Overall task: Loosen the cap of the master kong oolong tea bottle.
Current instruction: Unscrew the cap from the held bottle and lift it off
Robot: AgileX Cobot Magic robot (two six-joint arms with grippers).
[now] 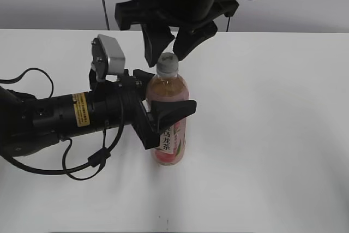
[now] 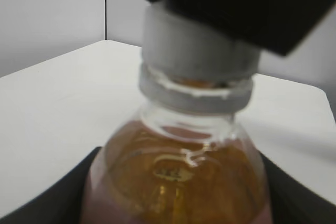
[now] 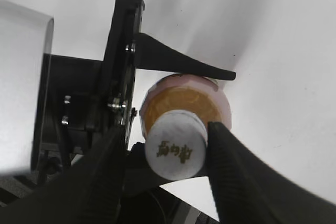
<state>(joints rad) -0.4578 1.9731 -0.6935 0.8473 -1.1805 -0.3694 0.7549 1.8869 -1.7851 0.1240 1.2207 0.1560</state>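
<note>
The master kong oolong tea bottle (image 1: 170, 129) stands upright on the white table, amber tea above a pink label. My left gripper (image 1: 166, 95) comes in from the left and is shut on the bottle's upper body; its dark fingers flank the bottle (image 2: 178, 177) in the left wrist view. The white cap (image 1: 167, 63) is on the neck. My right gripper (image 1: 172, 50) hangs above it, open, with one finger on each side of the cap (image 3: 174, 150). In the right wrist view the right finger touches the cap and the left finger stands off with a gap.
The white table (image 1: 272, 135) spreads around the bottle, with a grey wall behind. The left arm and its cables (image 1: 54, 118) lie across the left part of the table. A left gripper finger (image 3: 184, 65) shows beside the bottle from above.
</note>
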